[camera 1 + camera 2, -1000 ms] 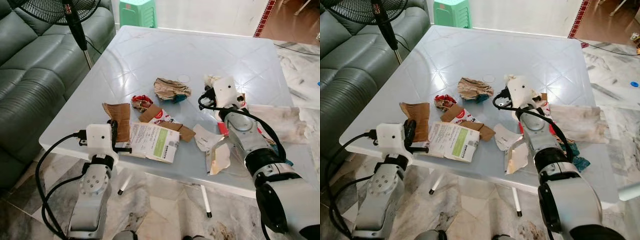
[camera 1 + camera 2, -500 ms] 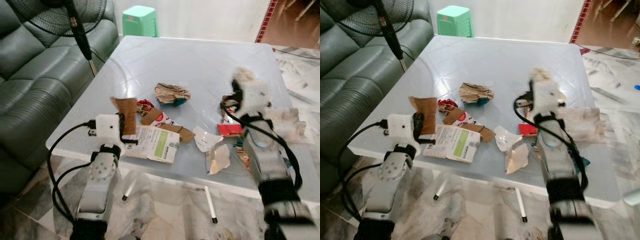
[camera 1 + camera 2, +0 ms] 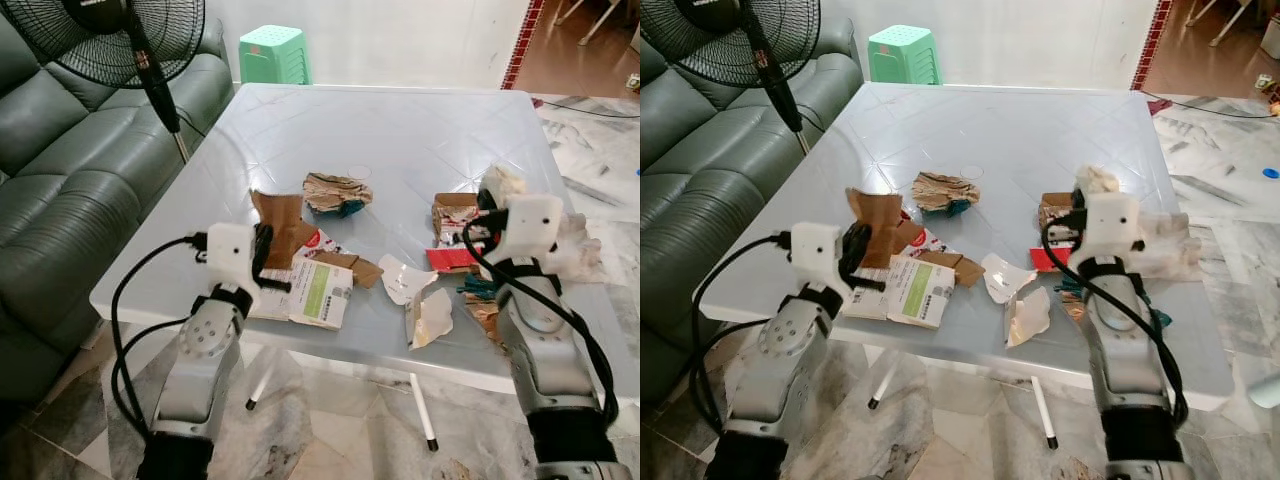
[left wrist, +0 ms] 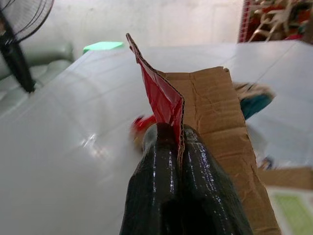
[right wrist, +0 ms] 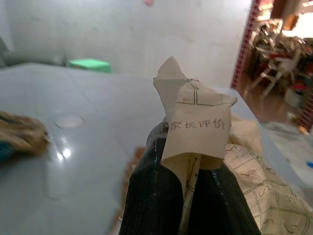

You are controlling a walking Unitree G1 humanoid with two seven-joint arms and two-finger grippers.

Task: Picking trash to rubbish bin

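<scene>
Over grey table [image 3: 420, 130], left gripper [image 4: 180, 134] pinches cardboard [image 4: 215, 107], right gripper [image 5: 188, 147] pinches paper [image 5: 198, 129] printed "家长评价".

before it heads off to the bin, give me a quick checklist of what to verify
1. Left gripper shut on the cardboard piece: ok.
2. Right gripper shut on the crumpled paper: ok.
3. Cardboard piece lifted off the table: ok.
4. Crumpled paper free of the other trash: cannot tell.
5. Rubbish bin located: cannot tell.
6. Table cleared: not ok; the leaflet and paper wad remain.
</scene>
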